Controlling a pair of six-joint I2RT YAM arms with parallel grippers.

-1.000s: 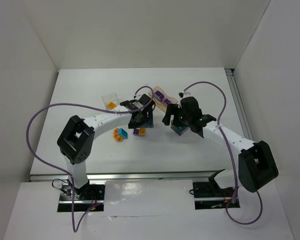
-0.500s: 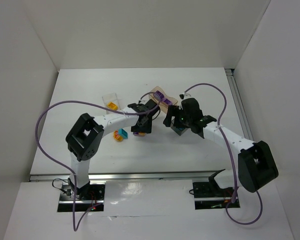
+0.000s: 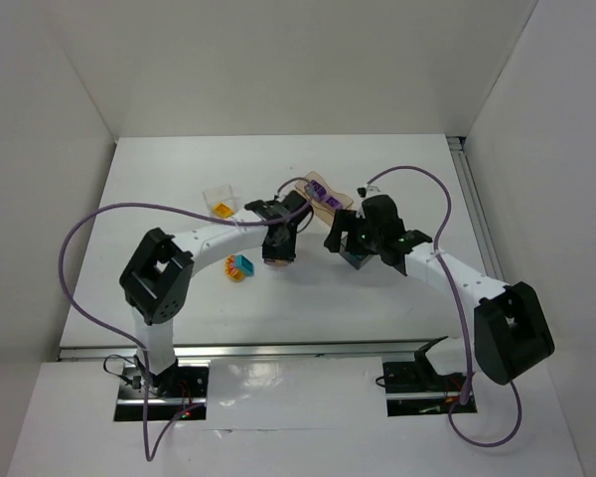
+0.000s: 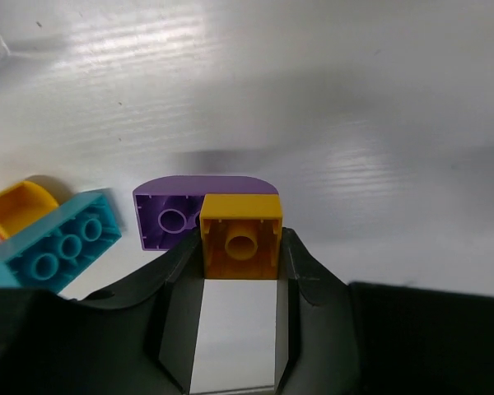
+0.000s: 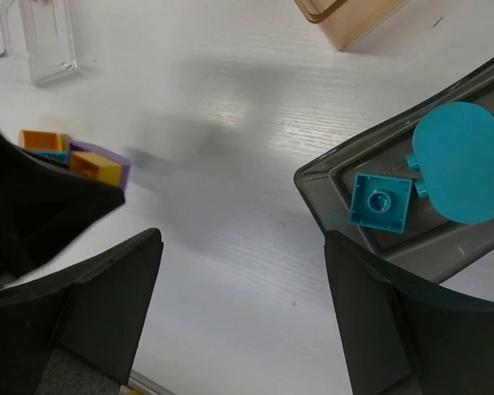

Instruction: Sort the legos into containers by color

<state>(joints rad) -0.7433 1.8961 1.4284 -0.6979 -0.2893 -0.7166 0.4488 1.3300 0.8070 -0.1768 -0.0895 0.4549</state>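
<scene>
Left gripper (image 4: 240, 251) pinches orange brick (image 4: 240, 236) by its flat sides: light, rigid, slick. Purple brick (image 4: 169, 218) touching. Right gripper (image 5: 240, 247) spread, empty.

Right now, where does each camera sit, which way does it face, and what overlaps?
Top external: above and behind the bases, looking down on the table; both arms, left end effector and right end effector show.
Left wrist: aimed down past its own fingers at the orange brick between them.
Right wrist: aimed down at the dark grey tray; own fingers at both sides.
Shared: both wrist views show the orange brick against the purple brick.
</scene>
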